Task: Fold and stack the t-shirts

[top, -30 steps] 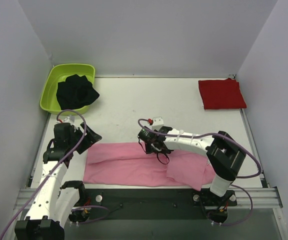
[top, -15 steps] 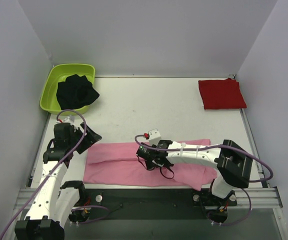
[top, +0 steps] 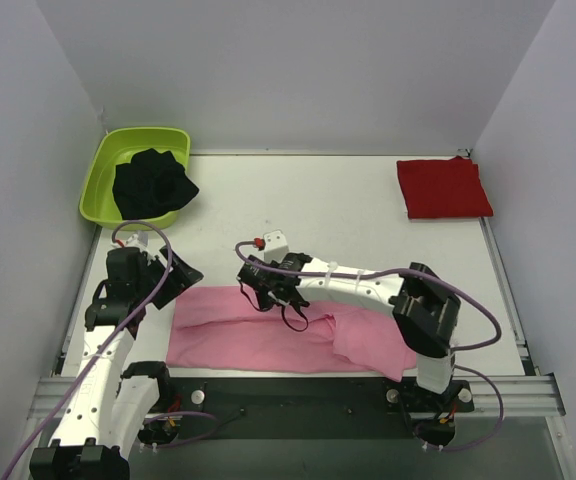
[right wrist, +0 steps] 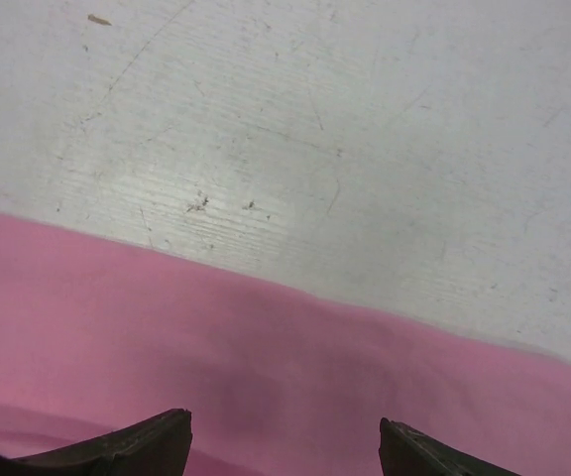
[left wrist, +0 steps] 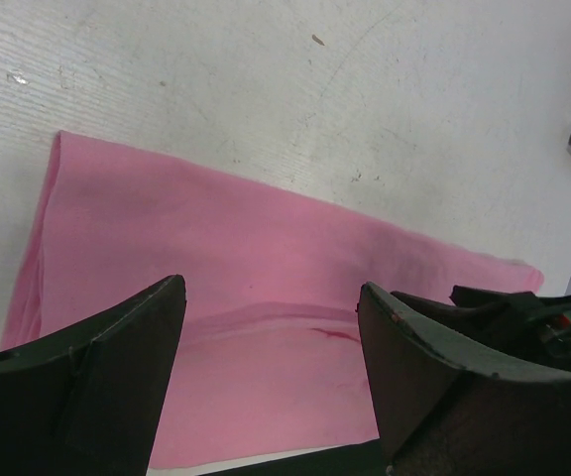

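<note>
I'm midway through folding the pink t-shirt [top: 258,340], lying at 6 o'clock on the table [top: 348,210] (red t-shirt [top: 444,187] folded at 2 o'clock); my right fingers [right wrist: 117,441] and left fingers [left wrist: 107,377] hang spread, holding nothing, so next I reckon I pinch its far edge

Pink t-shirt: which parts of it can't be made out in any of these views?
Top view: the right arm covers the pink t-shirt along its far edge and part of its middle.
Left wrist view: the left gripper blocks much of its near edge.
Right wrist view: only a strip shows; frame edges cut both ends, and the right gripper hides the bottom.
</note>
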`<state>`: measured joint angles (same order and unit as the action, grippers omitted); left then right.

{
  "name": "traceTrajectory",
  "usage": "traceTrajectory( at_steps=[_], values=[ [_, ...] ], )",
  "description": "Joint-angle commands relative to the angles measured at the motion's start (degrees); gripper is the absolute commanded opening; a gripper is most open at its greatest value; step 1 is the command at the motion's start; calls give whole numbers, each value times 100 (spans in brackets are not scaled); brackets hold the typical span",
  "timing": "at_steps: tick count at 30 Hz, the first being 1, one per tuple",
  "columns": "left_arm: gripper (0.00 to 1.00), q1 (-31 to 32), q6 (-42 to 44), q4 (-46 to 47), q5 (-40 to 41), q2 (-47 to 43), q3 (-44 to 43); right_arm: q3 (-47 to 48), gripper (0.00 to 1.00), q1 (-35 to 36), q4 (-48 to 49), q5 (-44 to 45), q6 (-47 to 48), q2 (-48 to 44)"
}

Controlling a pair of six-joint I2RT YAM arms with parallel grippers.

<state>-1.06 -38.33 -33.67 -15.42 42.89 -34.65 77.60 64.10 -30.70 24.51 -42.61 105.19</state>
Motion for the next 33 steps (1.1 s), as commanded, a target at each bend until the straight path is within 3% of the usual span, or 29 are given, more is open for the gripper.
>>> traceTrajectory(
  at_steps=[1, 15, 33],
  values=[
    [80, -8, 115, -34, 48, -80, -287, 431, 75, 6, -156, -17, 244, 615],
    [80, -8, 133, 71, 48, 9, -209, -60, 75, 121, 117, -359, 236, 565],
    [80, -8, 80, 133, -14, -53, -112, -589, 75, 1149, -269, -229, -186, 29]
  ],
)
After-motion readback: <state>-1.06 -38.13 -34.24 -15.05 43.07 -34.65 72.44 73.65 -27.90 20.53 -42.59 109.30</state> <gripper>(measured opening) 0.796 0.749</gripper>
